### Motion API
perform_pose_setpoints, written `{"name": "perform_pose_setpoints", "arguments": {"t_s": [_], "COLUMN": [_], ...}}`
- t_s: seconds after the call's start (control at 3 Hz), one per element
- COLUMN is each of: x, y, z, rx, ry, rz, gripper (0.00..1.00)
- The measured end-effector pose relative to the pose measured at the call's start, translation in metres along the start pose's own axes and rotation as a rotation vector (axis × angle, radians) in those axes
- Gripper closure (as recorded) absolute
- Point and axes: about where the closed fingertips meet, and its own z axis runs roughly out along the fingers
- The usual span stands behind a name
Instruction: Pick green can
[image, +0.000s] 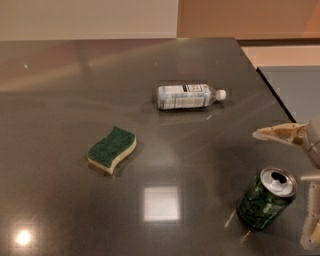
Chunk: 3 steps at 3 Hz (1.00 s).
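Gripper: your gripper (286, 186) is at the right edge of the view, close around the green can (266, 198); only parts of it show.
Fingers: they stand wide apart and hold nothing. One pale finger (278, 133) reaches leftward just behind the green can. The other (312, 226) shows just to the right of the green can, in the lower corner of the view.
Green can: it stands on its base on the table (60, 100), near the front right corner of the view, with its silver top and opening facing up. As you see it, it sits between the two fingers. Neither finger appears to touch it.
Table: a dark, glossy top; a bright square of reflected light lies to the left of the green can.
Sponge: a green-topped yellow sponge (112, 149) lies flat, well to the left of the green can and somewhat farther back.
Bottle: a clear plastic bottle (187, 96) lies on its side well behind the green can and to its left, with the white cap pointing right.
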Motion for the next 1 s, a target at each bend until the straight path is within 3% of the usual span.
{"name": "perform_pose_setpoints", "arguments": {"t_s": [0.33, 1.0], "x": [0.0013, 0.0010], "y": [0.0045, 0.0109], "z": [0.0077, 0.0157], "rx": [-0.008, -0.021], "ry": [-0.013, -0.030], "rz": [-0.007, -0.011], "gripper": [0.00, 0.42]}}
